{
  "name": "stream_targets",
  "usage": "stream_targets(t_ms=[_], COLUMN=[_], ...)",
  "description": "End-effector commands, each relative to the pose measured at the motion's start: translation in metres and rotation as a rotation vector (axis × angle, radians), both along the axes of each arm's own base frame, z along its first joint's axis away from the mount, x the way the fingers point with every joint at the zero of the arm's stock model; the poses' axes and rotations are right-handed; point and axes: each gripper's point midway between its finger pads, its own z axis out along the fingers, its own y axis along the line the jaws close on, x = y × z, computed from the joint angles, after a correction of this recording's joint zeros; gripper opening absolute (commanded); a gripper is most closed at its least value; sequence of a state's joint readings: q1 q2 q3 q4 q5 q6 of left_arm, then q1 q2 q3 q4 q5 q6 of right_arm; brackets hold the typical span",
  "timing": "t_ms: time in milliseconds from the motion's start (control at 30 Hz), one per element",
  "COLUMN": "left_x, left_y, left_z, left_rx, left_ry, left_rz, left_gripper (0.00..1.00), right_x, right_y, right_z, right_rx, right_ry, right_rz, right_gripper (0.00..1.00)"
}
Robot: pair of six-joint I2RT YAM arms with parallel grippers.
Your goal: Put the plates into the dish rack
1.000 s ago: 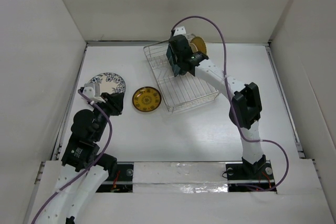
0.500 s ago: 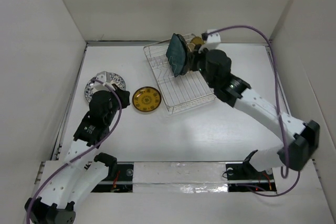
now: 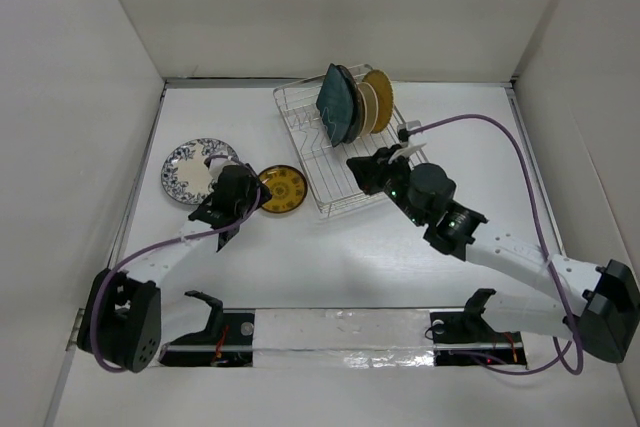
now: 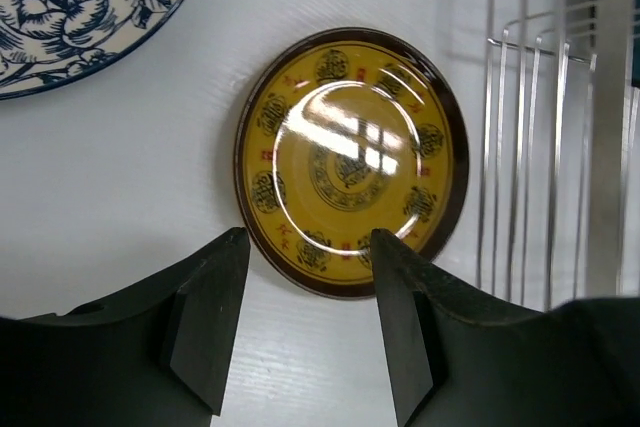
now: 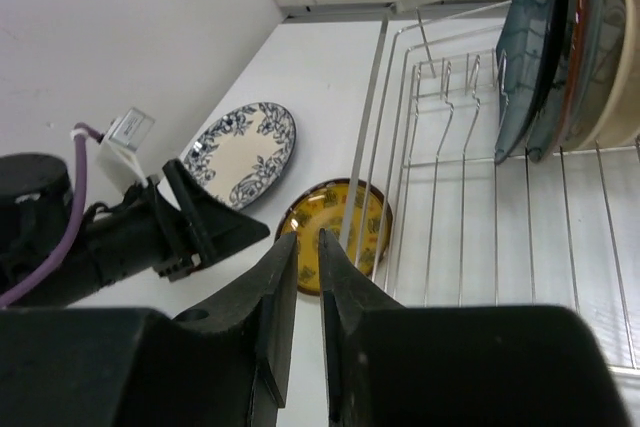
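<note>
The yellow patterned plate [image 3: 280,189] lies flat on the table just left of the dish rack [image 3: 330,182]. My left gripper [image 3: 254,193] is open at the plate's near-left rim. In the left wrist view the plate [image 4: 350,162] lies just beyond the open, empty gripper [image 4: 308,243]. The blue-white floral plate [image 3: 195,169] lies flat further left. Several plates stand on edge at the rack's far end, the dark teal plate [image 3: 333,105] in front and a tan one [image 3: 380,95] at the back. My right gripper [image 3: 358,165] is shut and empty over the rack's near right part; its own view shows it too [image 5: 308,242].
White walls enclose the table on the left, back and right. The rack's near rows of prongs [image 5: 450,107] hold nothing. The right wrist view shows the left gripper [image 5: 215,227] beside the yellow plate [image 5: 335,217] and the floral plate [image 5: 245,152].
My right gripper let go of the dark teal plate in the rack and drew back toward the near side. My left gripper moved right, from the floral plate to the yellow plate.
</note>
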State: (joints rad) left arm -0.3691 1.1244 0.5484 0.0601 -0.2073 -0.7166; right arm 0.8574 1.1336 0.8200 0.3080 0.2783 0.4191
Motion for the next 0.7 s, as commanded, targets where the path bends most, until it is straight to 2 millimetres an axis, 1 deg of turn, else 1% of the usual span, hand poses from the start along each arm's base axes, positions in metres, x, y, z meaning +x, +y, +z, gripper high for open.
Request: stream_targets(t_ms=[0,33,67,100,167,200,267,300,467,667], left_x=[0.024,0.026,0.027,0.027,0.029,0.03,0.034,0.038,0.046,0.041], left_y=[0.008,0.013,0.015,0.016,0.018,0.016,0.011,0.004,-0.013,-0.017], left_z=[0.008,0.005,0.001,-0.006,-0.011,-0.016,-0.022,-0.028,-0.044,-0.058], left_rx=[-0.004,0.016,0.023,0.034,0.046,0.045,0.044,0.038,0.004,-0.023], left_ry=[-0.074,-0.071,-0.066,-0.048,-0.042,-0.029,-0.015,0.006,0.037,0.06], left_rz=[0.094,0.125,0.134,0.139,0.154,0.145,0.123,0.097,0.039,0.033], left_gripper=[0.49,0.49,0.49,0.49,0.48,0.48,0.48,0.48,0.42,0.37], right_x=[-0.016,-0.018,-0.019,-0.02,-0.023,-0.024,-0.025,-0.025,-0.025,-0.022], right_y=[-0.01,-0.011,-0.011,-0.011,-0.01,-0.01,-0.01,-0.01,-0.006,-0.002], right_z=[0.016,0.012,0.003,0.001,-0.005,-0.007,-0.009,-0.013,-0.023,-0.034], right_rx=[0.068,0.063,0.048,0.042,0.025,0.022,0.019,0.012,-0.008,-0.017], right_ry=[-0.043,-0.038,-0.023,-0.021,-0.013,-0.01,-0.009,-0.005,0.006,0.031], right_rz=[0.026,0.03,0.035,0.042,0.054,0.062,0.065,0.064,0.079,0.096], right_gripper=[0.2,0.2,0.2,0.2,0.21,0.21,0.21,0.21,0.2,0.19])
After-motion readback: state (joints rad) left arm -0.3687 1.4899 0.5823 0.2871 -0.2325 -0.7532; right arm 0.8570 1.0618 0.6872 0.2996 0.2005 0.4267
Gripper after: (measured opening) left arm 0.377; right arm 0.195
